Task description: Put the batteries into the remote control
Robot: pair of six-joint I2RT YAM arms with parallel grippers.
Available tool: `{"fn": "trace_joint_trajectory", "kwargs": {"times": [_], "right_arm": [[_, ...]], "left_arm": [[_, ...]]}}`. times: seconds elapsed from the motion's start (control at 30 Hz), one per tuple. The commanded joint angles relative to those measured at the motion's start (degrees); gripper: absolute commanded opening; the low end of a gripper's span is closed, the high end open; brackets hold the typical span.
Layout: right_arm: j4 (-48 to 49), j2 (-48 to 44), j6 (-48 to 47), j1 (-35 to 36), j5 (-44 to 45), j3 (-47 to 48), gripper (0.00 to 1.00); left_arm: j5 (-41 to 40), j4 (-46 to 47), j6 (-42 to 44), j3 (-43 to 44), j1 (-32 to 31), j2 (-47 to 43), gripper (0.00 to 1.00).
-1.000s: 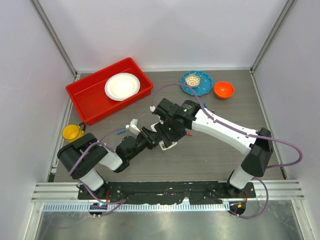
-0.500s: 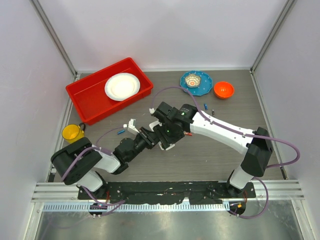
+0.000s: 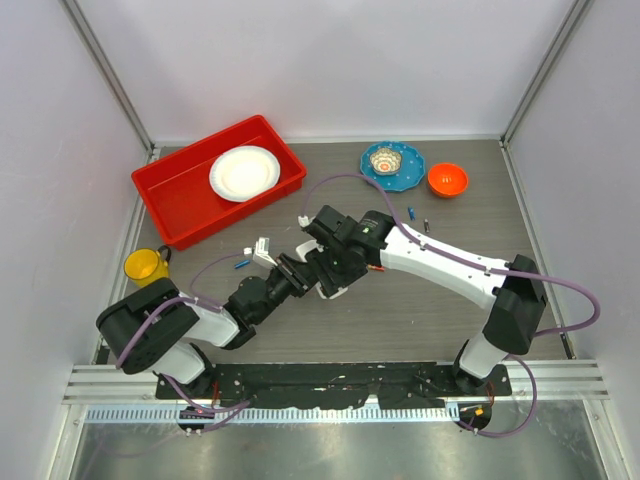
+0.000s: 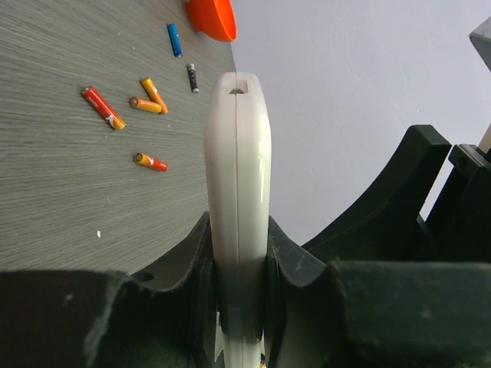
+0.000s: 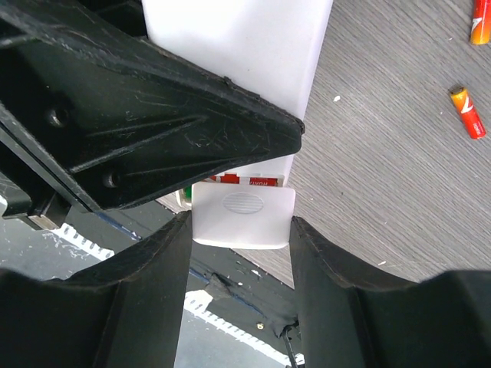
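The white remote control [image 4: 238, 138] stands edge-on in my left gripper [image 4: 238, 230], which is shut on it. In the right wrist view its plain white back [image 5: 238, 69] shows, with a red-labelled battery [image 5: 245, 180] in the open compartment. My right gripper [image 5: 239, 224] is shut on the white battery cover [image 5: 242, 205] at the compartment's end. In the top view both grippers [image 3: 300, 272] [image 3: 335, 268] meet at table centre. Loose batteries lie beyond: red [image 4: 103, 107], orange [image 4: 150, 161], blue [image 4: 175, 40], dark [image 4: 192, 77].
A red tray [image 3: 180, 205] holding a white plate [image 3: 244, 172] stands at the back left. A yellow cup [image 3: 146, 265] is at the left edge. A blue plate [image 3: 405, 175] with a small bowl and an orange bowl [image 3: 447, 179] stand at the back right.
Both grippers and the remote have barely shifted. The right arm's move has uncovered the blue and dark batteries behind it.
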Motion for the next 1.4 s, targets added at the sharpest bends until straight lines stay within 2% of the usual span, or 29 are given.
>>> {"fn": "trace_joint_trajectory", "kwargs": {"times": [0.0,0.67,1.37], "right_arm": [[3.00,-2.98,0.75,0.37,1.84,-0.01,0.01],[5.29,-4.92,1.45,0.37,-1.94,-0.89,0.01],[4.85,-4.22,1.36,0.37,3.24,-2.21,0.01]], "left_arm": [[-0.53,11.60,-0.33,0.69,-0.47,-0.90,0.00],[-2.11,10.81,-2.44,0.78,-0.38,0.86,0.00],[-1.59,9.93,-2.61,0.78,-0.47,0.24,0.00]]}}
